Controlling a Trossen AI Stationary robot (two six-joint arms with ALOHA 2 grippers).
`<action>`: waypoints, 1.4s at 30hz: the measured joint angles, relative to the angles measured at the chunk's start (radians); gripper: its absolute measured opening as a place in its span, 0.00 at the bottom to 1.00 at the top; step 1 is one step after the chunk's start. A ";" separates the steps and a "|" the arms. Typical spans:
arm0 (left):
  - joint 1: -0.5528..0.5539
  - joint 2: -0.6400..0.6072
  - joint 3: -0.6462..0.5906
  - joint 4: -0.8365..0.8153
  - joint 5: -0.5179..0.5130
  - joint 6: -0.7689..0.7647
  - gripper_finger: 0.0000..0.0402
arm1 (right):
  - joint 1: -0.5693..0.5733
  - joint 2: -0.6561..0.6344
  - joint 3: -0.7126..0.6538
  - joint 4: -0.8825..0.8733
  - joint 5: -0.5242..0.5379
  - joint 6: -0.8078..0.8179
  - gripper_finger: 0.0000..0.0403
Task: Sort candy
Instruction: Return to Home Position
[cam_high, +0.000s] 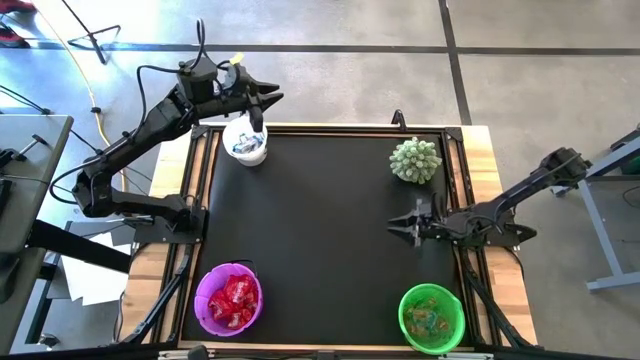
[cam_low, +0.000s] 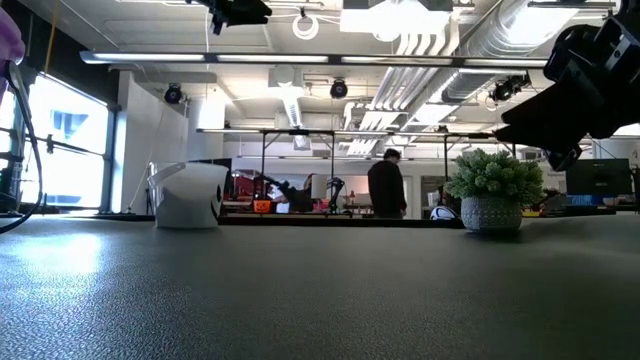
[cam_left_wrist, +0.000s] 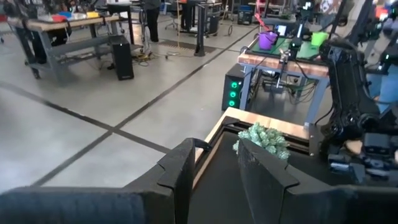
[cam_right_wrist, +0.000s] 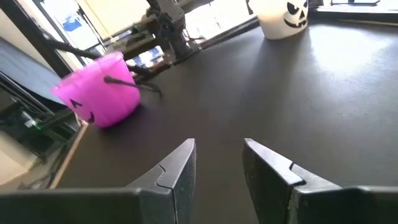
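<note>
The left gripper (cam_left_wrist: 216, 144) hangs at the upper left of the high view, just above the small white plastic bucket (cam_high: 258, 155). Its two dark fingers stand well apart with nothing between them. The right gripper (cam_right_wrist: 219, 144) sits low over the black textured mat (cam_high: 320, 240) at the right middle of that view, likewise spread and empty. All the candy in sight lies in buckets: shiny red packets (cam_high: 232, 298) in the purple bucket (cam_high: 203, 300) at lower left, greenish sweets (cam_high: 432, 316) in the green bucket (cam_high: 404, 312) at lower right, and what look like blue-and-white bars (cam_high: 242, 142) in the white one, though they are tiny from this height. To go home cleanly, the left arm should rise first and then draw back, so its fingers miss the white bucket's rim. The spiky pale green potted plant (cam_high: 415, 160) stands just above the right gripper in the frame, close to that arm's path. A person (cam_low: 386, 185) stands far beyond the table.
</note>
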 joint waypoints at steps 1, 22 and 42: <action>0.000 0.000 0.000 0.000 0.000 -0.017 0.28 | 0.000 -0.012 0.000 -0.002 0.000 0.000 0.31; 0.000 0.000 0.000 0.000 0.000 -0.047 0.28 | 0.000 -0.536 0.000 -0.364 0.000 0.000 0.31; -0.047 0.000 0.000 -0.008 0.000 -0.064 0.28 | 0.000 -0.797 0.000 -0.481 0.003 0.000 0.31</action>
